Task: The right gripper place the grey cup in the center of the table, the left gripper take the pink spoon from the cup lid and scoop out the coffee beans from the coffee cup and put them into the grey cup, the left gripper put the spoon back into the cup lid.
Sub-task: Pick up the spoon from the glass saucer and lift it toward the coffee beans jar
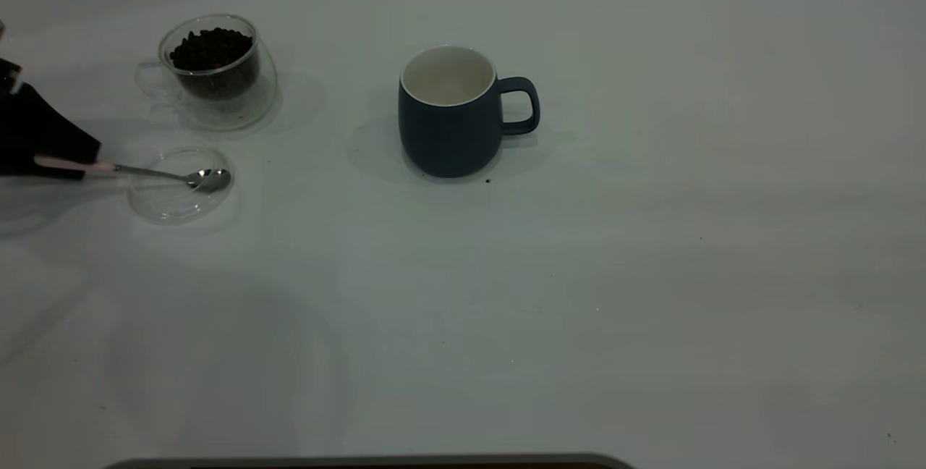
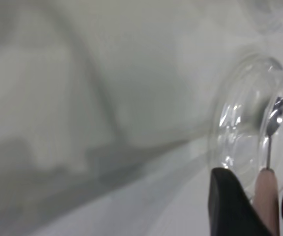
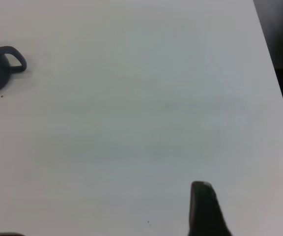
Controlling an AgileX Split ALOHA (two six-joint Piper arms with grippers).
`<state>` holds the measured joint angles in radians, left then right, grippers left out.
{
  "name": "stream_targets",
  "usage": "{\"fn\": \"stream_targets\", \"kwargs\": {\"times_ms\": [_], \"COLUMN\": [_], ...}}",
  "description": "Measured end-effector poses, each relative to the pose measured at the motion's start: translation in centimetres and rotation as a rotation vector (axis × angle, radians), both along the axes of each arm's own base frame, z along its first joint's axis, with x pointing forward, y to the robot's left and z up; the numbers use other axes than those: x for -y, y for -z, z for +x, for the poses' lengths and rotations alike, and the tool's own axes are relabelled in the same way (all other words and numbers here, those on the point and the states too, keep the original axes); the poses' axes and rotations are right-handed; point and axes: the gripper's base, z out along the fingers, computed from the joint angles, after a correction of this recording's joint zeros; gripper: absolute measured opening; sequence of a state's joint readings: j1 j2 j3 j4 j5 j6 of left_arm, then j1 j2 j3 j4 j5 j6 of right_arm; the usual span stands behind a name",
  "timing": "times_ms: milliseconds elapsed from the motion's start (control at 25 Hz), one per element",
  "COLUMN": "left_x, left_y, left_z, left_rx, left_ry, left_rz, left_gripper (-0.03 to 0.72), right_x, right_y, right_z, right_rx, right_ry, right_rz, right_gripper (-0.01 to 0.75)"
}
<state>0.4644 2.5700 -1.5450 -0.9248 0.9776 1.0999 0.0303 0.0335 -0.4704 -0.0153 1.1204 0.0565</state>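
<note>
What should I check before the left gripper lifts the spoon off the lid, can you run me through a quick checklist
1. Grey cup upright near the table's middle, interior empty: ok.
2. Left gripper around the pink spoon's handle, a finger on either side: ok.
3. Grip tight enough to lift: cannot tell.
4. Spoon bowl resting over the cup lid: ok.
5. Coffee cup upright with coffee beans heaped inside, path from lid unobstructed: ok.
6. Right gripper far from the grey cup: ok.

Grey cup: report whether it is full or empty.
Empty. The grey cup stands upright on the table, its off-white interior bare; the coffee beans remain in the coffee cup.
</note>
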Motion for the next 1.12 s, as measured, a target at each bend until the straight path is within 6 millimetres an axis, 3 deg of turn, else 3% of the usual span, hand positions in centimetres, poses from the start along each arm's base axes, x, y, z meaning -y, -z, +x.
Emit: {"fn": "stream_targets", "kwargs": {"times_ms": [160, 320, 680, 1120], "left_x": [0.14, 0.19, 0.16, 0.04], "left_y": [-0.45, -0.51, -0.47, -0.26], "left_z": [-0.12, -0.16, -0.13, 0.13], "left_rx": [-0.023, -0.028, -0.030, -0.019], "left_ry": [0.012, 0.013, 0.006, -0.025], "left_rz": [-0.050, -0.059, -0.055, -0.041], "left_gripper": [0.208, 0.199, 0.314, 0.351], "right_x": [0.00, 0.00, 0.00, 0.00], "right_y": [0.00, 0.00, 0.00, 0.00], "right_z": [0.00, 0.00, 0.00, 0.00], "right_rx": [0.000, 0.000, 0.000, 0.000], "right_ry": [0.000, 0.000, 0.000, 0.000], "right_rz": [0.000, 0.000, 0.000, 0.000], "right_gripper": [0.476, 0.476, 0.476, 0.476]}}
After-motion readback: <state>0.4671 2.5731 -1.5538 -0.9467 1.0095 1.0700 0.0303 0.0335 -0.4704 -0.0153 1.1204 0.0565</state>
